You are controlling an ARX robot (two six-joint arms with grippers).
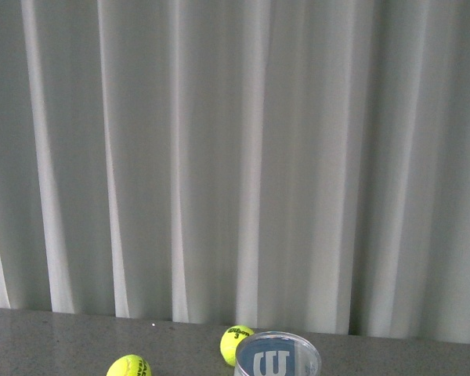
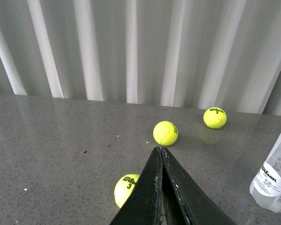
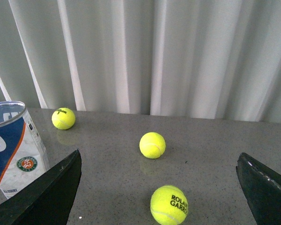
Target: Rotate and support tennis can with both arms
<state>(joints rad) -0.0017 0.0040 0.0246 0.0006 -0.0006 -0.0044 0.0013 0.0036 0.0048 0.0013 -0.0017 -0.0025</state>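
Observation:
The tennis can (image 1: 278,359) stands upright on the grey table, a clear tube with an open top and a blue, white and orange label with a white W. Neither arm shows in the front view. In the left wrist view the can (image 2: 275,179) is at the frame's edge, well apart from my left gripper (image 2: 160,150), whose black fingers are pressed together with nothing between them. My right gripper (image 3: 158,157) is open wide, its fingers (image 3: 54,190) spread apart. The can (image 3: 12,146) stands just outside one of these fingers, not between them.
Yellow tennis balls lie loose on the table: two in the front view (image 1: 236,344) (image 1: 129,366), three near the left gripper (image 2: 165,133) (image 2: 215,117) (image 2: 126,190), three ahead of the right gripper (image 3: 152,145) (image 3: 169,205) (image 3: 63,118). A white pleated curtain (image 1: 235,157) closes off the table's far edge.

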